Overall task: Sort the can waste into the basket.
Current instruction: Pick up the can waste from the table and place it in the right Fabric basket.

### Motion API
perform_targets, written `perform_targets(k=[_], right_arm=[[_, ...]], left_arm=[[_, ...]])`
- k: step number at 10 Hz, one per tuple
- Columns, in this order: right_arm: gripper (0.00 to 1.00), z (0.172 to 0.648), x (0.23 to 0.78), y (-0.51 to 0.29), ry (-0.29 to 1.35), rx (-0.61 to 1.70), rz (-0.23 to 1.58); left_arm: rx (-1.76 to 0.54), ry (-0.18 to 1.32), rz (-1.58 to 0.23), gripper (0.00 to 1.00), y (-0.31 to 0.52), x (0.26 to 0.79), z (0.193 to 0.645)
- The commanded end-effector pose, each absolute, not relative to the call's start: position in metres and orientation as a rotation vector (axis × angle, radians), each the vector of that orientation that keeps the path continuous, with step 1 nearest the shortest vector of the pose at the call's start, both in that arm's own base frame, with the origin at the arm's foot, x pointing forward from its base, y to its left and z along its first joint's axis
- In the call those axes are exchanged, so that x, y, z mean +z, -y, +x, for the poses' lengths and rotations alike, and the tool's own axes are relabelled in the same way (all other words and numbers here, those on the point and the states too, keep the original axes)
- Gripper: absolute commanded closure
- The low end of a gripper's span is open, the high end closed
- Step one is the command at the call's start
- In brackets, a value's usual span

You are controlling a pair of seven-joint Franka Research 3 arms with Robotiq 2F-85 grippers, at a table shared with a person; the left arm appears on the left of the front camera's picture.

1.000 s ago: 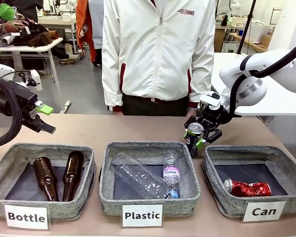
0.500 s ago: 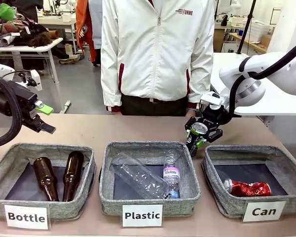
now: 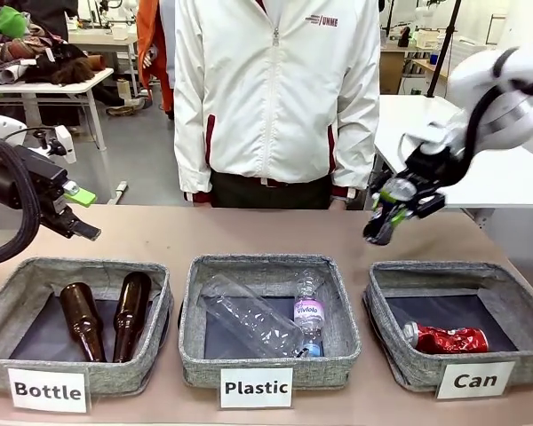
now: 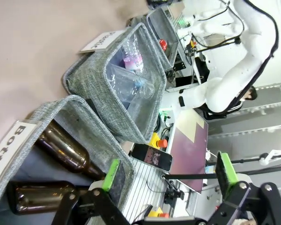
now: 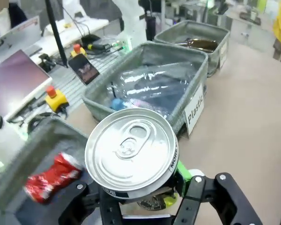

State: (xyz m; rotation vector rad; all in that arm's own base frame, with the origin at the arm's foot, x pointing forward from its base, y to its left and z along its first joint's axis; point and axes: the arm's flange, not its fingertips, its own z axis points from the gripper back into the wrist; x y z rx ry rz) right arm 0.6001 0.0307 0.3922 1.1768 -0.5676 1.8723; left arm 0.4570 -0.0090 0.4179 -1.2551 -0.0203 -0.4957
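My right gripper (image 3: 389, 211) is shut on the black-and-blue can (image 3: 379, 222), which hangs tilted in the air above the back left corner of the "Can" basket (image 3: 426, 272). In the right wrist view the can's silver top (image 5: 130, 154) faces the camera between the fingers. The dented red can (image 3: 446, 338) lies inside that basket, and it also shows as a red can (image 5: 53, 176) below my right gripper. Above the far left end of the "Bottle" basket (image 3: 35, 266), my left gripper (image 3: 76, 213) is open and holds nothing; its green pads (image 4: 113, 168) stand wide apart.
Two brown glass bottles (image 3: 107, 318) lie in the "Bottle" basket. The "Plastic" basket (image 3: 265, 264) in the middle holds clear plastic bottles (image 3: 258, 321). A person in a white jacket (image 3: 275, 98) stands at the table's far edge. Bare table lies behind the baskets.
My right gripper has lifted the black-and-blue can up and to the right, from beside the "Plastic" basket to above the "Can" basket's back left corner. The left arm has not moved.
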Motion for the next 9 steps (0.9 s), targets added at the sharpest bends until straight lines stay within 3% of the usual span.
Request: perform_targets(k=[1,4,6,9], right_arm=[[1.0,0.526,0.439,-0.023,0.512,1.757,1.065],[1.0,0.448,0.466,-0.009,0.167,1.496,0.624],[1.0,0.438,0.466,-0.018,-0.021,1.409,0.438],[1.0,0.449,0.456,-0.027,-0.179,1.27,0.248]], left_arm=[[-0.492,0.013,-1.241,0.0,0.011,0.419,0.454],[-0.492,0.013,-1.241,0.0,0.011,0.419,0.454],[-0.492,0.013,-1.241,0.0,0.011,0.419,0.454],[-0.492,0.013,-1.241,0.0,0.011,0.419,0.454]])
